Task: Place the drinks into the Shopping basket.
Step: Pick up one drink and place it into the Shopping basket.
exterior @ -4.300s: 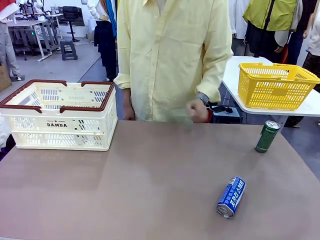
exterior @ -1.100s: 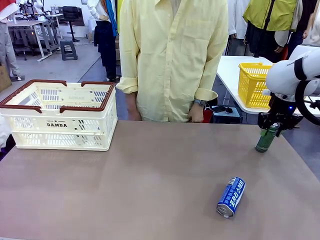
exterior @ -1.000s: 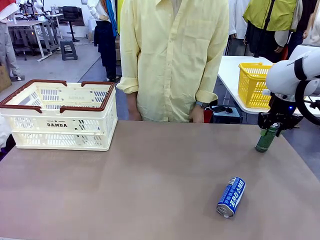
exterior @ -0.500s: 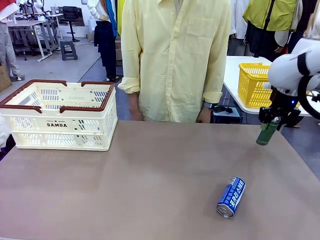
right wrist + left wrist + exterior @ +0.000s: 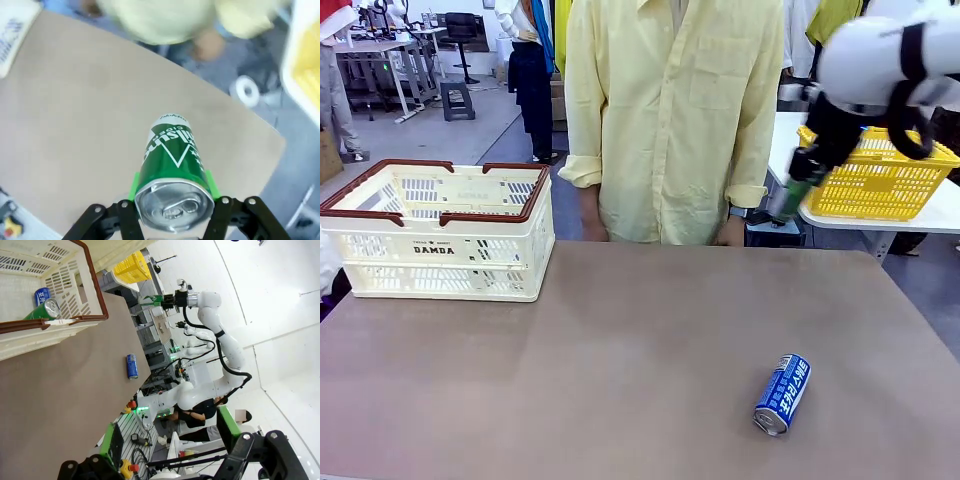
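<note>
Gripping green can (image 5: pixel 783 203) in right hand (image 5: pixel 802 168), top upward, perhaps slightly tilted, blue can (image 5: pixel 782 394) lying flat.

Open table (image 5: pixel 620 360) stretches between the white basket (image 5: pixel 440 262) at far left and the blue can (image 5: pixel 782 394) lying near right; a person (image 5: pixel 670 120) stands against the far edge.

counter (image 5: pixel 620 360): brown, matte top
Shopping basket (image 5: pixel 440 262): upright, far left corner
blue-and-white can (image 5: pixel 782 393): on its side, near right
</note>
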Controlling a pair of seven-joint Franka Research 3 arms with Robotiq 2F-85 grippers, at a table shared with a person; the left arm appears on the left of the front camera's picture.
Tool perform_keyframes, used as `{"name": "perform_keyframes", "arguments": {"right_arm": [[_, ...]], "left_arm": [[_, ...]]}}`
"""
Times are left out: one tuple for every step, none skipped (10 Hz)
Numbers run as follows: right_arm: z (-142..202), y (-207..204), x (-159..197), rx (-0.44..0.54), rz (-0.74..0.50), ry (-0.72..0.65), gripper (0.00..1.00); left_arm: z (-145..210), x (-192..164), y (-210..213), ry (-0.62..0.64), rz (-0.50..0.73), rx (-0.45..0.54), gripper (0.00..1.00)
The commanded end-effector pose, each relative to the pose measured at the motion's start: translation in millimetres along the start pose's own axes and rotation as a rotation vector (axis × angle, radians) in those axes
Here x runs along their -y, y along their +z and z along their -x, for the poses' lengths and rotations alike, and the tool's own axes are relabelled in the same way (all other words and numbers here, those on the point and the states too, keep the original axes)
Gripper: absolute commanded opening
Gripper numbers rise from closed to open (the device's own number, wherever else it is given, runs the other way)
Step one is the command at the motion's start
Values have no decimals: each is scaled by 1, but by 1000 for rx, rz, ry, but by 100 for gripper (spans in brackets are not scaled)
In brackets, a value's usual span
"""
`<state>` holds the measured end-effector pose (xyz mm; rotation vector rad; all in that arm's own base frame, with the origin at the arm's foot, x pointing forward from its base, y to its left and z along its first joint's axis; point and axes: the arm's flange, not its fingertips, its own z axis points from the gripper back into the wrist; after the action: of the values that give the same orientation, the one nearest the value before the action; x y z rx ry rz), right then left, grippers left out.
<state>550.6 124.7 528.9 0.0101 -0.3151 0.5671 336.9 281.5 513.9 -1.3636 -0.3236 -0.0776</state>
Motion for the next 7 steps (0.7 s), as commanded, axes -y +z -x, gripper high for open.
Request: {"name": "perform_keyframes", "arguments": {"right_arm": [[-38, -15, -62, 90, -101, 303, 0], [-60, -21, -116, 57, -150, 478, 0], [-71, -27, -164, 7, -226, 630, 0], [-75, -36, -209, -36, -262, 734, 0], [-68, -46, -247, -94, -313, 835, 0], [-53, -54, -275, -147, -371, 931, 0], [-32, -63, -297, -183, -406, 1009, 0]], "left_arm": [[2, 3, -1, -2, 3, 1, 100], [2, 3, -1, -2, 3, 1, 100], [2, 3, -1, -2, 3, 1, 100], [2, 3, -1, -2, 3, 1, 100], [2, 3, -1, -2, 3, 1, 100], [2, 3, -1, -2, 3, 1, 100], [2, 3, -1, -2, 3, 1, 100]]}}
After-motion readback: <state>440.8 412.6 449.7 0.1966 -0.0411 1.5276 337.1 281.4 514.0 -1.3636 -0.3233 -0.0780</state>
